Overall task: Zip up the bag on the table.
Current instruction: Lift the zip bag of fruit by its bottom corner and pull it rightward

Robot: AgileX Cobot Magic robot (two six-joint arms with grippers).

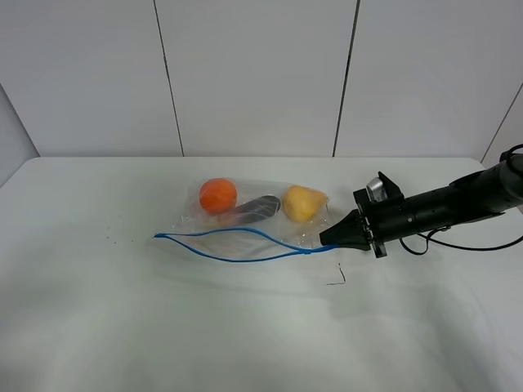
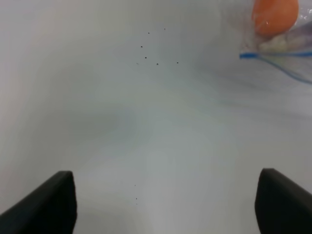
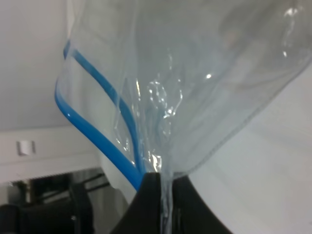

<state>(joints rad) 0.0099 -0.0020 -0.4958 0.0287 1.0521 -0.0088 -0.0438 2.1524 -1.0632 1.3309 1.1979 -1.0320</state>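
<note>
Clear zip bag [image 1: 245, 214] lies at centre of table [image 1: 82, 327], blue zip strip [image 1: 233, 245] gaping; right gripper [image 1: 327, 238] clenched on its corner toward the right edge; left gripper [image 2: 165, 200] spread, empty, short of bag. Step: anchoring. Next, likely: left pinches strip, slides along.

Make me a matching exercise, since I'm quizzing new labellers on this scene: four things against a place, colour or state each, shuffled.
Things:
1. orange
2. pear
3. zip strip
4. right gripper

Descriptions:
A. shut on the bag's corner
B. blue, gaping open
C. leftmost item in the bag, high view
D. item in the bag nearest the right gripper

Pairs: 1-C, 2-D, 3-B, 4-A.
</note>
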